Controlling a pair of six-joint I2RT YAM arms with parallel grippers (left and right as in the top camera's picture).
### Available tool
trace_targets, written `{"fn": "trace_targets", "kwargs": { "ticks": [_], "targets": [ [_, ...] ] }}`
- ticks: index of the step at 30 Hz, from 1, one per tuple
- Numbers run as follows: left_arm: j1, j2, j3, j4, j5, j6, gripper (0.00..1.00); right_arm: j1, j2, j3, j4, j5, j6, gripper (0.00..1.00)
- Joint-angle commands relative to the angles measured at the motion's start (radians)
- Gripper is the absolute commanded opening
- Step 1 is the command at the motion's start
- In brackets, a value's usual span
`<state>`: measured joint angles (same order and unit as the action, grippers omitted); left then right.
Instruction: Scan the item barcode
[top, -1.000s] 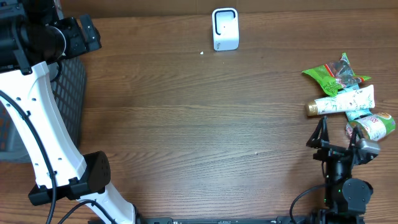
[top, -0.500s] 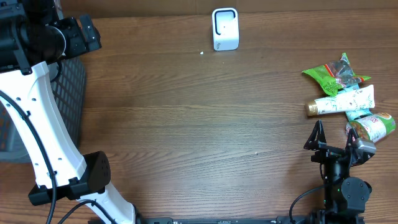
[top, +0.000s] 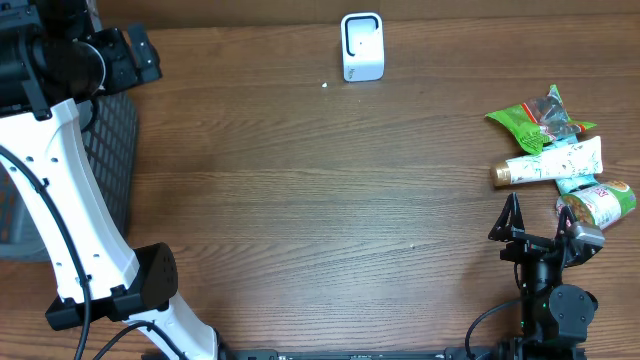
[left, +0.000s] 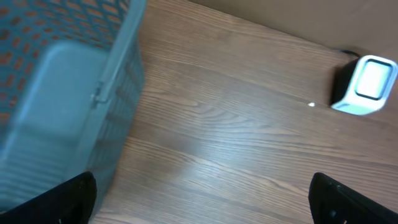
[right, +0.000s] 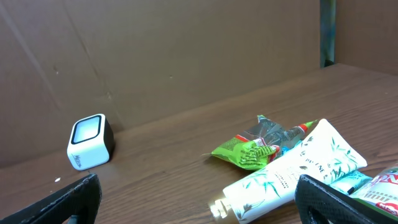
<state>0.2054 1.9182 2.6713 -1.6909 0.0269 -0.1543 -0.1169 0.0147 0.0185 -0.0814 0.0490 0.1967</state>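
My right fingers (top: 537, 232) are spread wide and hold nothing, parked low at the near edge of the bench (top: 300, 200), just short of the pile of items. My left fingers (left: 199, 199) are equally spread and empty, hanging by the basket (left: 56, 93) at the far left corner.

The tube (top: 550, 163) lies nearest my right fingers, cap toward the middle of the bench, with a green packet (top: 525, 122) just behind it and a can (top: 603, 203) touching its other side. The scanner (top: 362, 46) stands at the far edge, well apart from the pile.

My worry is the crowding: closing on the tube could catch the can or packet too, or nudge them away. I can't see any barcode, so I might present the wrong face to the scanner.
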Motion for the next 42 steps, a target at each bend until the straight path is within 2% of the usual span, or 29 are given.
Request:
{"fn": "trace_targets", "kwargs": {
  "ticks": [1, 6, 10, 18, 20, 21, 26, 32, 36, 42],
  "targets": [
    [0.002, 0.005, 0.001, 0.002, -0.06, 0.031, 1.0, 0.006, -0.012, -0.011, 0.003, -0.006, -0.007, 1.0],
    [-0.009, -0.025, -0.042, 0.002, -0.06, 0.031, 1.0, 0.006, -0.012, -0.011, 0.003, -0.006, -0.007, 1.0],
    [-0.028, -0.169, -0.254, 0.055, -0.064, 0.04, 1.0, 0.006, -0.012, -0.011, 0.003, -0.006, -0.008, 1.0],
    [-0.03, -0.651, -0.94, 0.578, 0.004, 0.042, 1.0, 0.006, -0.012, -0.011, 0.003, -0.006, -0.007, 1.0],
    [-0.03, -0.779, -1.128, 0.71, 0.018, 0.042, 1.0, 0.006, -0.012, -0.011, 0.003, -0.006, -0.008, 1.0],
    [-0.03, -0.883, -1.286, 0.814, 0.018, 0.042, 0.99, 0.006, -0.012, -0.011, 0.003, -0.006, -0.007, 1.0],
    [-0.033, -1.137, -1.692, 1.105, 0.018, 0.046, 1.0, 0.006, -0.012, -0.011, 0.003, -0.006, -0.007, 1.0],
    [-0.108, -1.392, -2.115, 1.445, 0.018, 0.199, 1.0, 0.006, -0.012, -0.011, 0.003, -0.006, -0.008, 1.0],
    [-0.141, -1.543, -2.326, 1.575, 0.017, 0.3, 1.0, 0.006, -0.012, -0.011, 0.003, -0.006, -0.008, 1.0],
    [-0.14, -1.723, -2.519, 1.593, 0.017, 0.31, 1.0, 0.006, -0.012, -0.011, 0.003, -0.006, -0.008, 1.0]
  ]
}}
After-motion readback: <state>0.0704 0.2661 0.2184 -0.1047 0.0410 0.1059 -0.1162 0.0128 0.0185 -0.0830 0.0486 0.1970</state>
